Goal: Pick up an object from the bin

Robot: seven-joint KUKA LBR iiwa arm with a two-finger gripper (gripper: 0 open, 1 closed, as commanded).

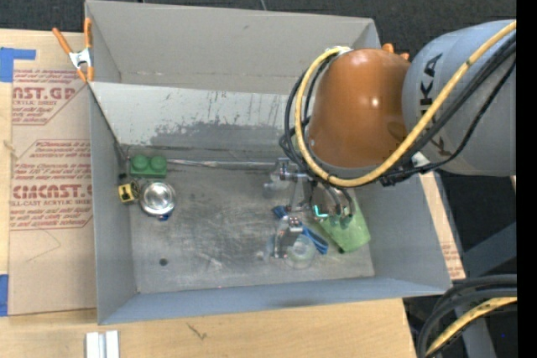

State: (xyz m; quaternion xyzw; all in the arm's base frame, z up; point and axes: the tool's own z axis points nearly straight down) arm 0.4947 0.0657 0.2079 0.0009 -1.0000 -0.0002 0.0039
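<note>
Arm (470,101) w/ orange wrist cover (361,106) is set low over the right-front part of the bin (210,101). The jaws are lost among metal parts and cables under the cover. Whether they're spread or pressed together can't be told, and nothing is seen pinched.

Nearest things:
- A green lump (354,234) is just right of the tool.
- A blue piece (319,244) lies beside the lump.
- A clear roundish piece (299,254) is toward the front wall.

Which of the three is meant can't be told. Well apart, by the left wall, a green studded block (149,166), a shiny silver cap (158,199) and a tiny yellow-black bit (126,192) are found.

Step in hand, prob.: lining up on the right-front cluster. One thing only should be centred betw. the jaws. The three lie tight together, so a double grab or a nudge is to be expected.

The green lump looks matte, soft-edged and irregular, prob. the easiest to squeeze. The clear roundish piece looks hard and glossy, so slipping is to be feared. The bin floor is scuffed bare metal, and the walls are sloped inward.
</note>
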